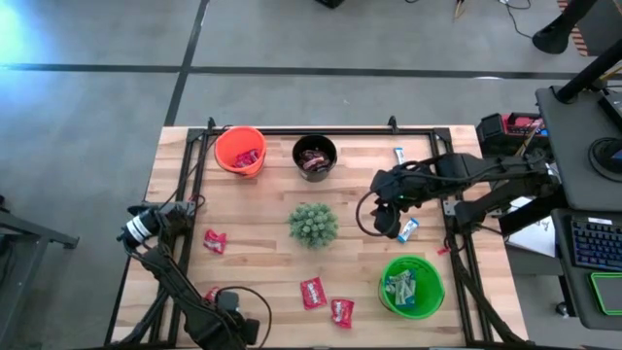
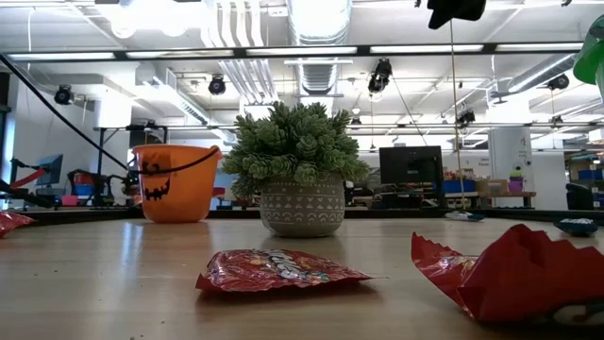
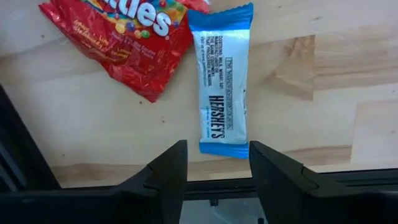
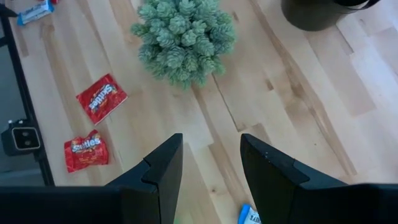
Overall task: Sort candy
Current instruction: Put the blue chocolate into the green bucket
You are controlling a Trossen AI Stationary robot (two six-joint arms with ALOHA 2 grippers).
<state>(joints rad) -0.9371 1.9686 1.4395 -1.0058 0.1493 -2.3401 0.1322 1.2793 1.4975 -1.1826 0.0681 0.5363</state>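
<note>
My left gripper (image 3: 217, 168) (image 1: 163, 214) points down at the table's near edge and is open. Its fingers stand on either side of the near end of a light blue and white candy bar (image 3: 222, 87) that lies flat on the wood beside a red candy bag (image 3: 124, 37). My right gripper (image 4: 210, 168) (image 1: 389, 209) hangs open and empty above the table's right half, near the plant ball (image 1: 313, 224). More red candy (image 1: 313, 292) (image 1: 341, 311) (image 1: 215, 241) and light blue candy (image 1: 408, 229) (image 1: 399, 154) lie scattered on the table.
An orange bucket (image 1: 240, 151) and a black bucket (image 1: 315, 156) stand at the far edge; a green bucket (image 1: 411, 284) stands near right. All three hold candy. A black frame rail (image 3: 199, 190) runs along the table's near edge under my left fingers. Bare wood (image 1: 253, 282) lies near the front.
</note>
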